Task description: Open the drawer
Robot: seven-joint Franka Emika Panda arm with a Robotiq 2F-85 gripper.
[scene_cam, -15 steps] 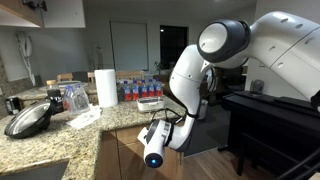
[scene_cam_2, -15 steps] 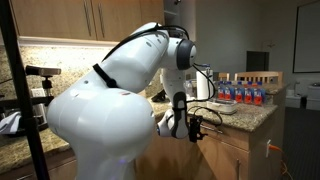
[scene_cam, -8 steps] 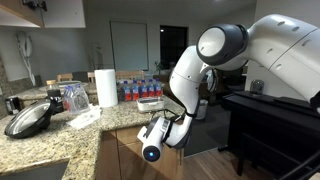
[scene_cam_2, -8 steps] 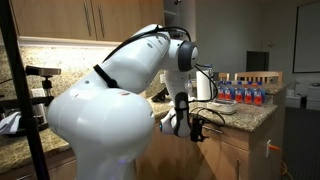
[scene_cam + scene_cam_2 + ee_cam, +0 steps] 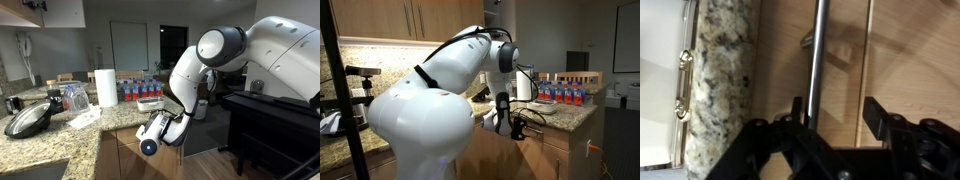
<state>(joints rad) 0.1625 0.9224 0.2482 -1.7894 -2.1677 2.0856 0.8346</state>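
The claw [image 5: 837, 118] is spread apart and straddles the bar handle [image 5: 817, 50] of the drawer [image 5: 780, 70]. The handle's long axis crosses the gap, close to one finger.

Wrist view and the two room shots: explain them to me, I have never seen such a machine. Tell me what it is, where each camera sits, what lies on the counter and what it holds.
The big white robot arm is a machine steered by a person. Two cameras stand in the kitchen and watch it from different spots. The third sits on its wrist and looks past the end effector at the drawer under the granite counter. On the counter are a paper towel roll, a row of bottles and a dark pan. The end effector holds nothing: its open fingers straddle the silver bar handle.
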